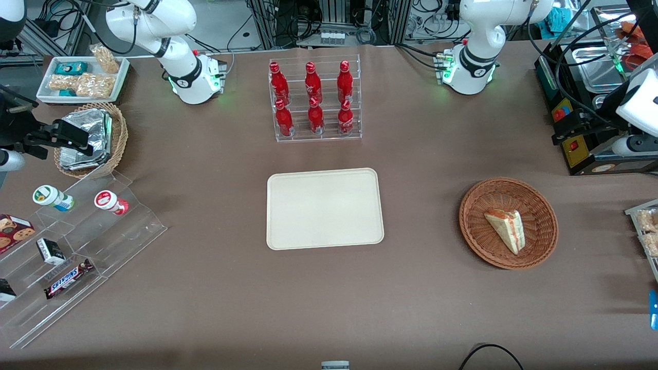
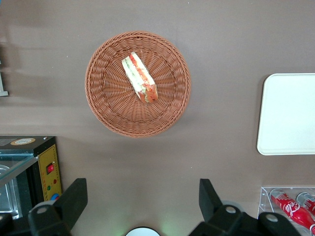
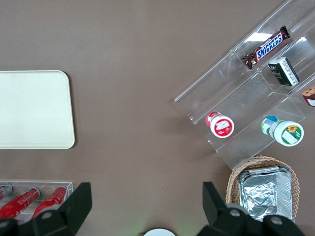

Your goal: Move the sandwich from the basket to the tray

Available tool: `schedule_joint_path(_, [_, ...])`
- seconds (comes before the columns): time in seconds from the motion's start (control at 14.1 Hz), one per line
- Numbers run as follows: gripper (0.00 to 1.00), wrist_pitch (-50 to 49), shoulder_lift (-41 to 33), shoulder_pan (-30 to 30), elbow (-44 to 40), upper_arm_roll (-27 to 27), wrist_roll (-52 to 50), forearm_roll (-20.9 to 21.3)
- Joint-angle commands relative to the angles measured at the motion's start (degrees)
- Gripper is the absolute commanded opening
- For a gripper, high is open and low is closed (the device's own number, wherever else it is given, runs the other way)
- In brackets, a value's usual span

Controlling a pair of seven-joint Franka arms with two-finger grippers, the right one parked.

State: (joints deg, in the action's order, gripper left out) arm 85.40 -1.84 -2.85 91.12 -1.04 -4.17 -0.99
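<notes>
The sandwich [image 1: 506, 228], a pale bread wedge with red-orange filling, lies in the reddish-brown wicker basket [image 1: 473, 216] toward the working arm's end of the table. The cream tray [image 1: 324, 208] lies flat and bare at the table's middle. My left gripper [image 1: 586, 123] hangs high above the table, farther from the front camera than the basket and apart from it. In the left wrist view the gripper [image 2: 142, 196] is open and empty, with the sandwich [image 2: 140, 78], the basket [image 2: 98, 98] and the tray [image 2: 290, 113] all below it. The tray also shows in the right wrist view [image 3: 34, 108].
A clear rack of red bottles [image 1: 314, 100] stands farther from the front camera than the tray. A black box with a yellow panel [image 1: 576, 149] sits under the gripper. Snack packs [image 1: 647, 231] lie beside the basket at the table edge. A stepped acrylic shelf [image 1: 77, 246] stands toward the parked arm's end.
</notes>
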Motion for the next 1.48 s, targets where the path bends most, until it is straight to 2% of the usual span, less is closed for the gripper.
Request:
schedule_joint_path(0.0, [1.00,-1.12,-0.62,-0.58,-0.33,-0.45,0.64,-0.41])
schedule_joint_path(0.99, [1.00,-0.76,-0.10,-0.32,1.25,-0.54,0.03,0.29])
schedule_joint_path(1.2, [1.00,1.07,0.52,0.12,5.10,-0.80,0.03,-0.23])
schedule_joint_path(1.41, [1.00,13.86,0.70,0.12,15.71,-0.80,0.03,0.03])
